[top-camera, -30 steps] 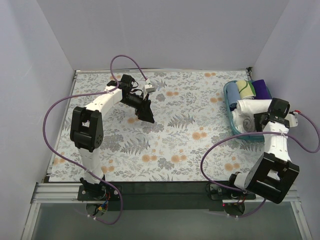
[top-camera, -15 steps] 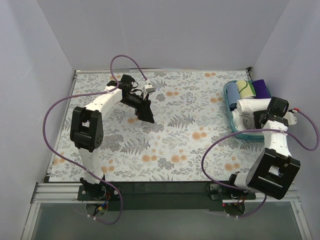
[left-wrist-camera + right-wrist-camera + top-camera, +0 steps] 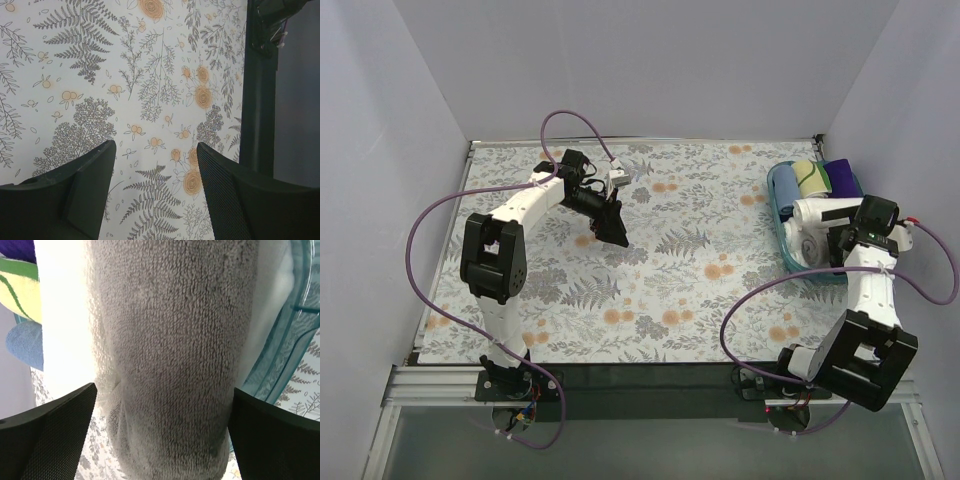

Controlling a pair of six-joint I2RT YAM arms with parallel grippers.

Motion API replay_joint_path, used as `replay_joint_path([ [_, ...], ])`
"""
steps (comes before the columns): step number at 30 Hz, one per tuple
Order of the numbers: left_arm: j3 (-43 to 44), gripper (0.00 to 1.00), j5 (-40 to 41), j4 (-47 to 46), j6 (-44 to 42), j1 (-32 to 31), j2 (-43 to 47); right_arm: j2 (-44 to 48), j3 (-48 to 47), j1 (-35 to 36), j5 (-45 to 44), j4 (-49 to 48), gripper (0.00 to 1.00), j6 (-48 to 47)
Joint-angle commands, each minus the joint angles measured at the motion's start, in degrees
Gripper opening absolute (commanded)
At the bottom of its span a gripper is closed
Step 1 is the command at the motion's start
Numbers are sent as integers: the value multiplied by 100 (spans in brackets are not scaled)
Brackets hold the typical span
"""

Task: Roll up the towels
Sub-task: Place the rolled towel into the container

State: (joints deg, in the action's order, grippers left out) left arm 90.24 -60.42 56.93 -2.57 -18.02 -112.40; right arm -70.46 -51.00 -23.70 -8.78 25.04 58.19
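Observation:
Several rolled towels lie in a teal basket (image 3: 776, 215) at the right of the table. Among them are a white roll (image 3: 823, 212) and a grey-brown roll (image 3: 809, 246). In the right wrist view the grey-brown towel (image 3: 170, 340) fills the middle, with the white towel (image 3: 62, 315) to its left. My right gripper (image 3: 162, 390) is open, a finger standing on each side of the grey-brown roll. It hangs over the basket's near end (image 3: 842, 240). My left gripper (image 3: 612, 230) hovers over the floral table covering a little left of the middle, open (image 3: 156, 147) with nothing between its fingers.
Blue (image 3: 22, 342), yellow-green (image 3: 810, 175) and purple (image 3: 840, 174) rolls fill the far end of the basket. Its clear teal rim (image 3: 295, 315) runs beside my right finger. White walls enclose the table on three sides. The table's dark front edge (image 3: 257, 100) shows in the left wrist view.
The right gripper's jaws have spread wide apart around the grey-brown roll, and its wrist has shifted slightly. The left arm has not moved.

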Motion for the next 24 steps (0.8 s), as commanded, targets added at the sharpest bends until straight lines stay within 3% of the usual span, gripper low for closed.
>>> replay_joint_path([
  [1,3,61,-189,3,-77,-17,175,190,-279,24,69,317,98,43],
  [24,108,61,-259,152,-209,-17,166,866,-349,24,-97,1477,98,-220],
])
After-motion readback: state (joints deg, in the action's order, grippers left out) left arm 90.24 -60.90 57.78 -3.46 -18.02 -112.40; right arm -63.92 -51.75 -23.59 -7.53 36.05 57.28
